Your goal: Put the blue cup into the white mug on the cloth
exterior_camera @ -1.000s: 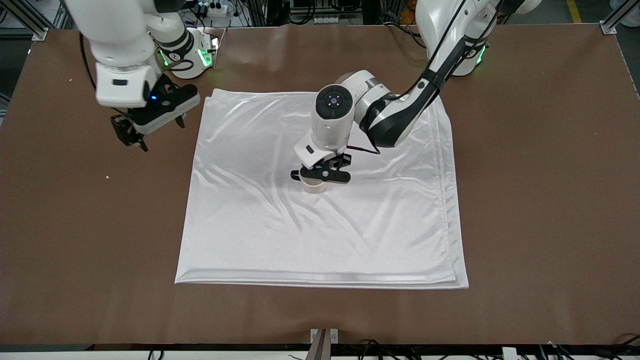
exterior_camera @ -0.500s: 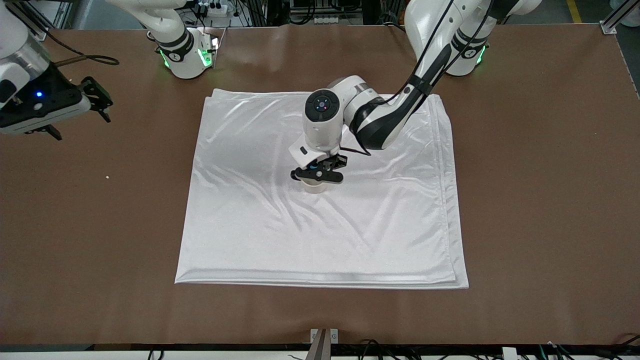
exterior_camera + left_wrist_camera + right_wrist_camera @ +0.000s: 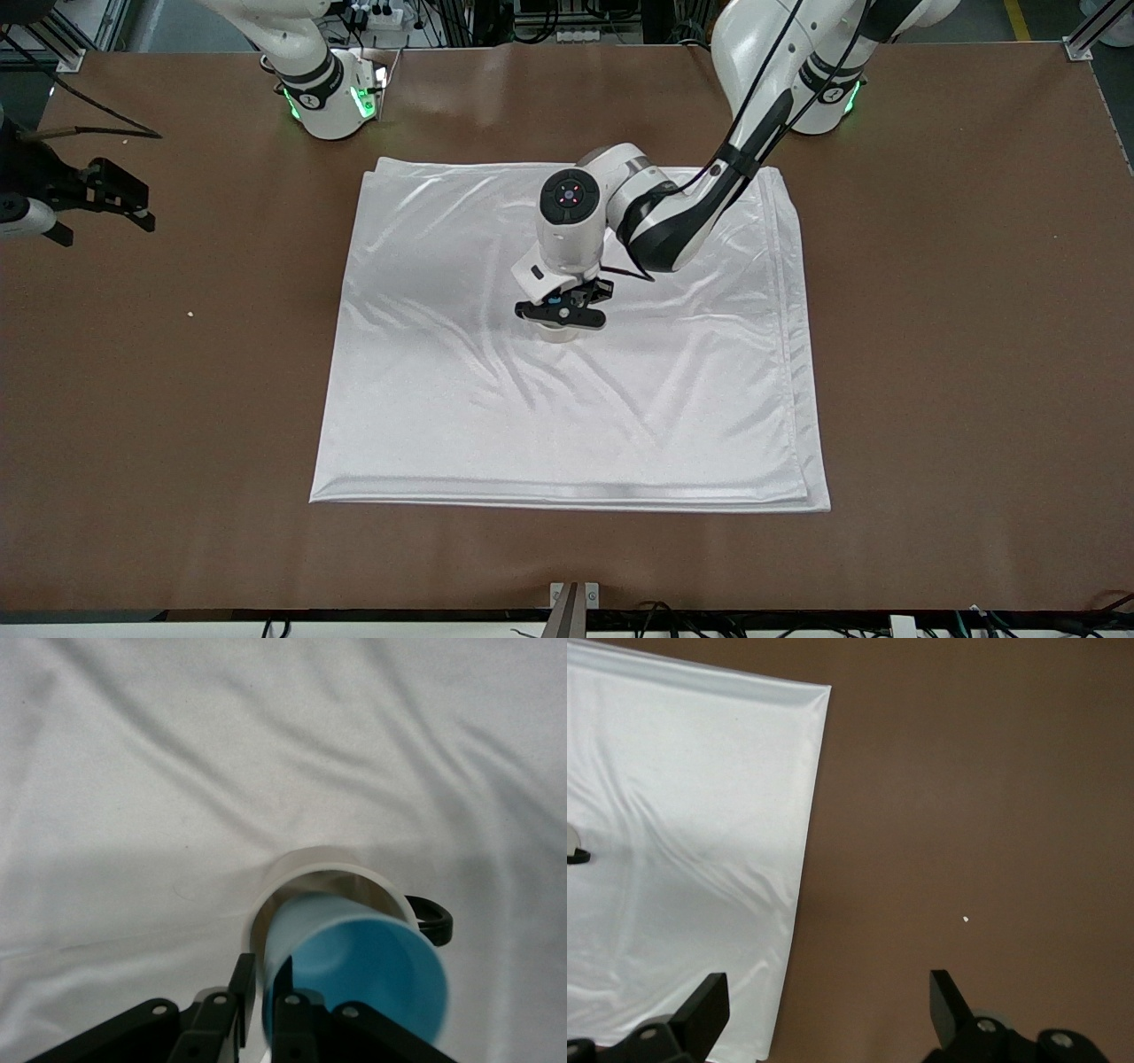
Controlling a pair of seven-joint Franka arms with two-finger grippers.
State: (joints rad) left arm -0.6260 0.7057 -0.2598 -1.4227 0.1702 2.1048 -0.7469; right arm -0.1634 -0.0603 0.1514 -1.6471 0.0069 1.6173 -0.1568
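One blue cup [image 3: 354, 970] in white mug [image 3: 310, 870], rim betw left gripper [image 3: 264, 992] fingers.

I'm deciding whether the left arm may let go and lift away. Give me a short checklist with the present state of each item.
1. blue cup inside the white mug: ok, though it leans in the opening.
2. Mug upright on the cloth: ok.
3. left gripper fingers released from the cup's rim: not ok, they stand narrowly apart around it.
4. Mug handle free of the fingers: ok.
5. right gripper out of the way: ok, open over bare table past the cloth.
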